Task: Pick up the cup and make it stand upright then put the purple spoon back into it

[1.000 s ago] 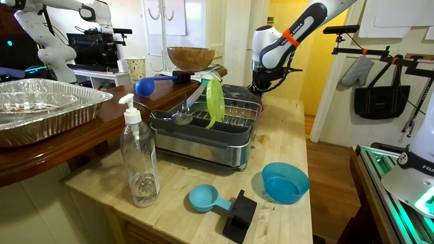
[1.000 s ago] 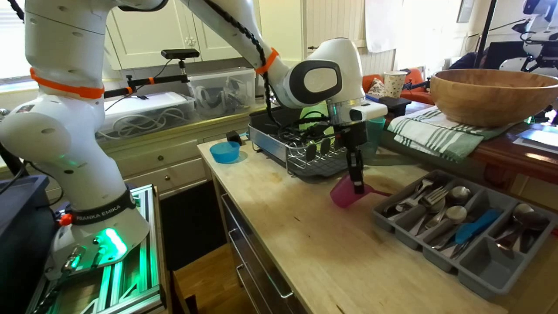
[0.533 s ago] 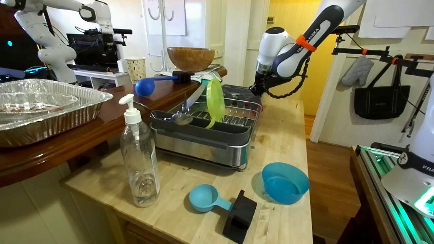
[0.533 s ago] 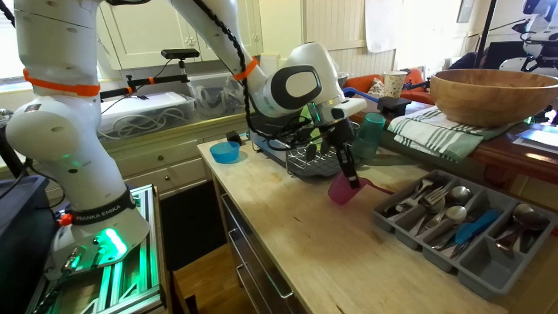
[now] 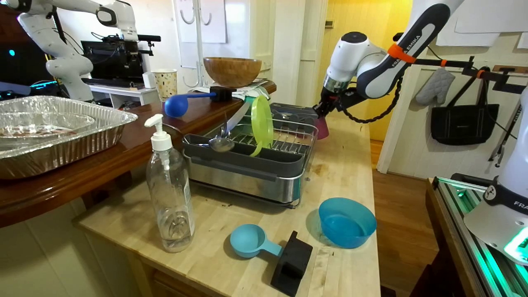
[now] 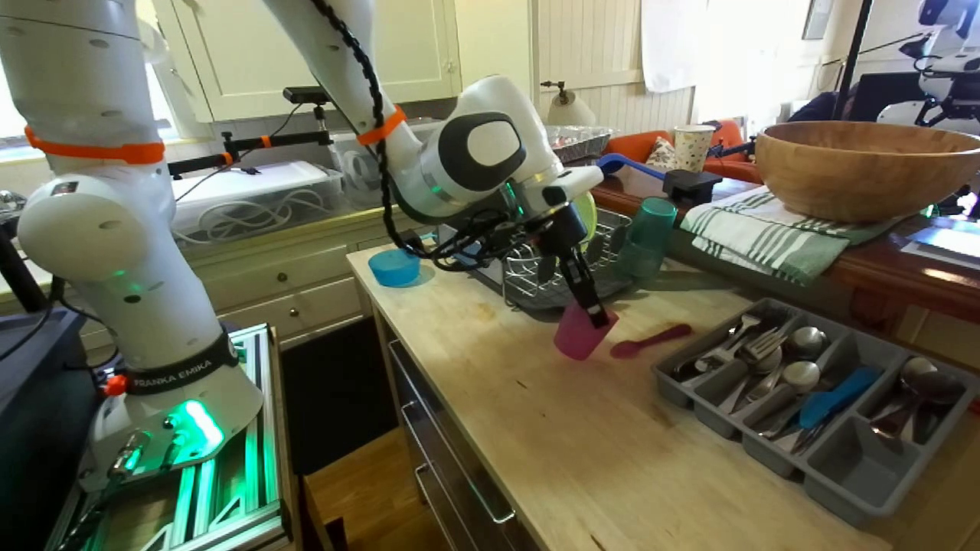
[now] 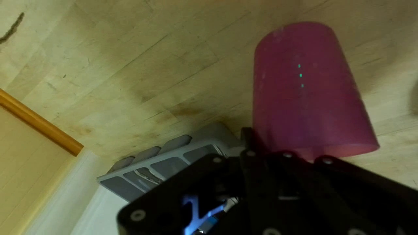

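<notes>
The pink-purple cup (image 6: 576, 337) hangs tilted from my gripper (image 6: 597, 315), which is shut on its wall near the rim, in an exterior view. Whether its base touches the table cannot be told. Behind the dish rack, an exterior view shows the same cup (image 5: 322, 128) under the gripper (image 5: 319, 110). Seen from the wrist, the cup (image 7: 310, 91) has its base pointing away from the gripper (image 7: 261, 143); one dark finger is outside the wall, the other mostly hidden. The purple spoon (image 6: 651, 341) lies flat on the table, apart from the cup, beside the cutlery tray.
A grey cutlery tray (image 6: 861, 467) stands beyond the spoon. The dish rack (image 5: 247, 185) sits close to the cup, with a teal glass (image 6: 647, 237) by it. A blue bowl (image 5: 346, 222), light-blue scoop (image 5: 249, 241) and pump bottle (image 5: 169, 206) stand farther along the table.
My gripper has swung and tilted, bringing the cup away from the cutlery tray and turning it less sideways. The spoon, earlier partly hidden behind the cup, now lies in full view.
</notes>
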